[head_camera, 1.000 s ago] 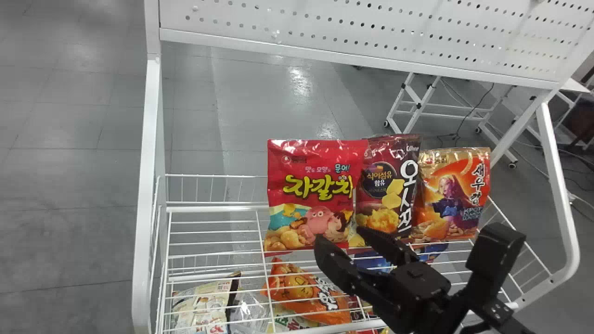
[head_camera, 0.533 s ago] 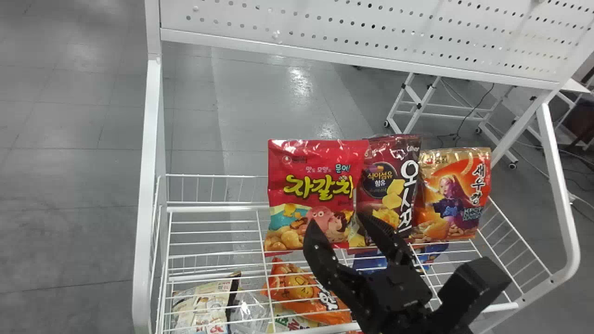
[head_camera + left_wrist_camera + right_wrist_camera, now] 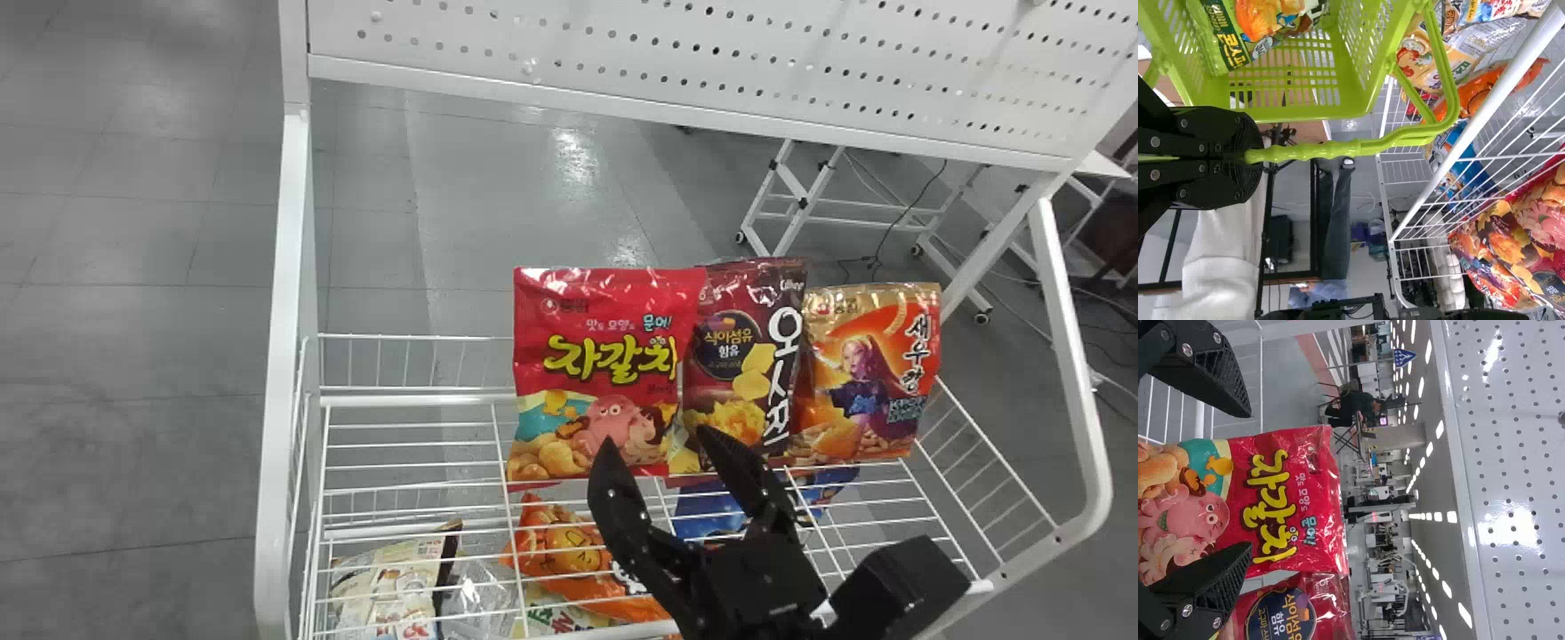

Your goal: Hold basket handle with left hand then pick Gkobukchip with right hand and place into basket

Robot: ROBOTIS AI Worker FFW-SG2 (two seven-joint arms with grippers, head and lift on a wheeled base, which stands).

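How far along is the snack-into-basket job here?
The handle grip looks done: the left hand is closed on the basket handle. The open right hand holds nothing, before the red bag. Picking and placing seem left, unless the basket's green bag is the requested snack; I can't tell.

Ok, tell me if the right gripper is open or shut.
Open: the right gripper has its two fingers well apart, near the red bag.

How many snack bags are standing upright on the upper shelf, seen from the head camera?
3 in the front row: the red bag at left, the dark maroon bag in the middle, the gold-and-orange bag at right. More may be hidden behind them.
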